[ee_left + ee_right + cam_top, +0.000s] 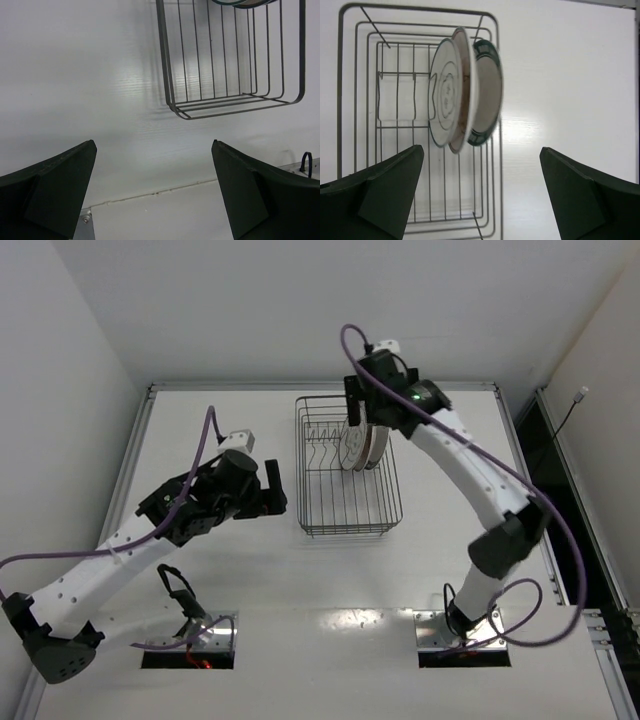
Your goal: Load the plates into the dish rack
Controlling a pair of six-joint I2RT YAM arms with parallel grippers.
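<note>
"So, how much is left?"

"Nothing, I judge: the three plates (447,92) stand in the dish rack (350,495), just beyond the right gripper (481,150), spread and empty. The left gripper (154,142) is spread and empty too."

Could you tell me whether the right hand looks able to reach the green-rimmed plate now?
Probably yes: the right hand hangs open above the dish rack, and the green-rimmed plate stands outermost with nothing over it.
</note>
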